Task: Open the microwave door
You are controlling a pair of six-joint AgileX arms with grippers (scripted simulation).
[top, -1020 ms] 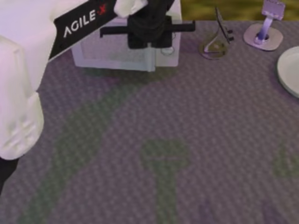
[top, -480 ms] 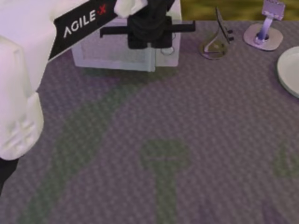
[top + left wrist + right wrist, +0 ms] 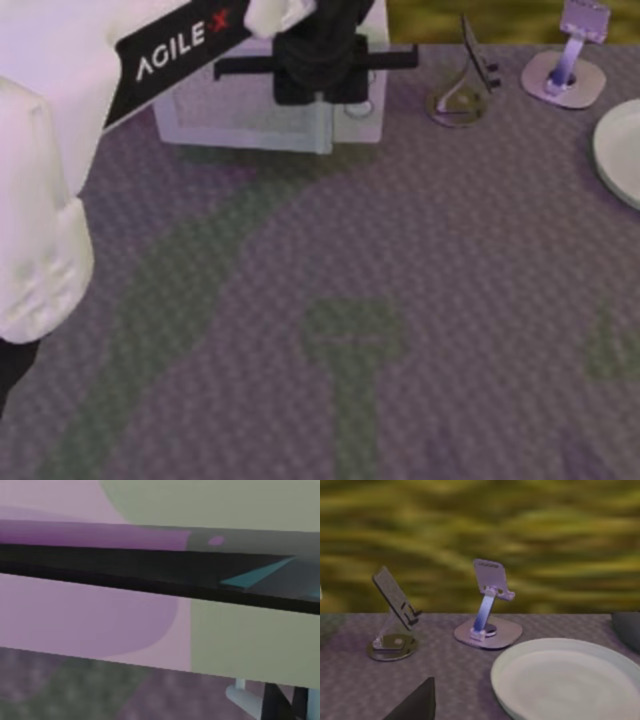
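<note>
Now at door [image 3: 245,125] right edge, above handle [image 3: 322,128]: left tool [image 3: 320,95], grip state unclear.

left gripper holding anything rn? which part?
Cannot tell. The left gripper sits at the free right edge of the microwave door, but its fingertips are hidden; a grip is not confirmed. Right arm is out of view.
</note>
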